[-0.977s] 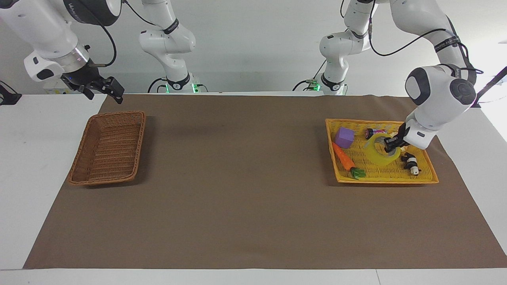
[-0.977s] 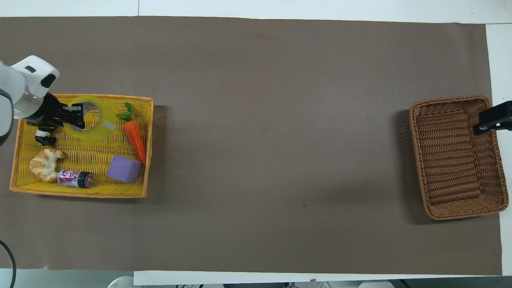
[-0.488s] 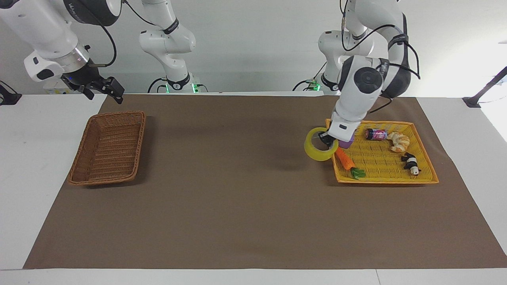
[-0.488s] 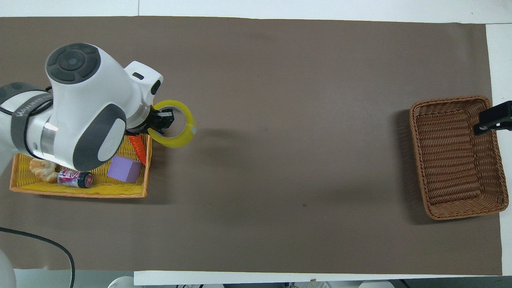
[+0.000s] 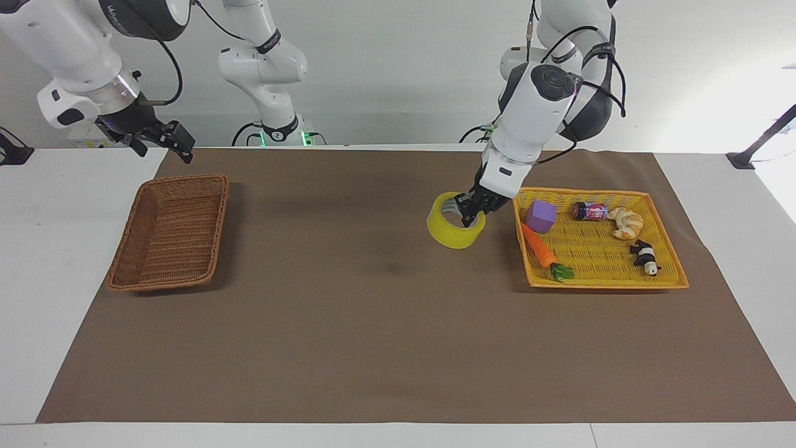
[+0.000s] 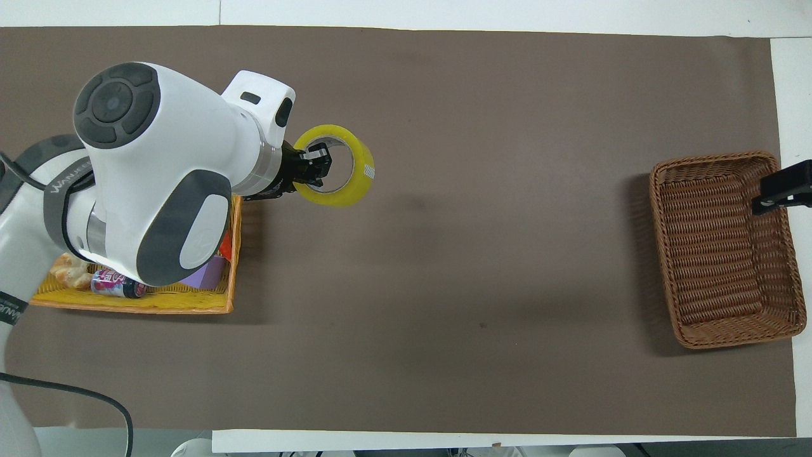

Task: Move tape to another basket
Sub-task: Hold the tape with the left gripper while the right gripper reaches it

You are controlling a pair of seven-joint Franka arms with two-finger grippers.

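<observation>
L tool [image 5: 467,211] is clamped tight on the wall of the tape [image 5: 453,232], one finger inside the core, roll carried in the air over bare brown mat on the tabletop [image 5: 37,261], just past the yellow tray [image 5: 675,264] toward the R arm's end. Basket [image 5: 168,231] sits well apart from that tool, at R arm's end. R tool [image 5: 169,140] waits w/ jaws wide, holding nothing, above basket's edge.
</observation>
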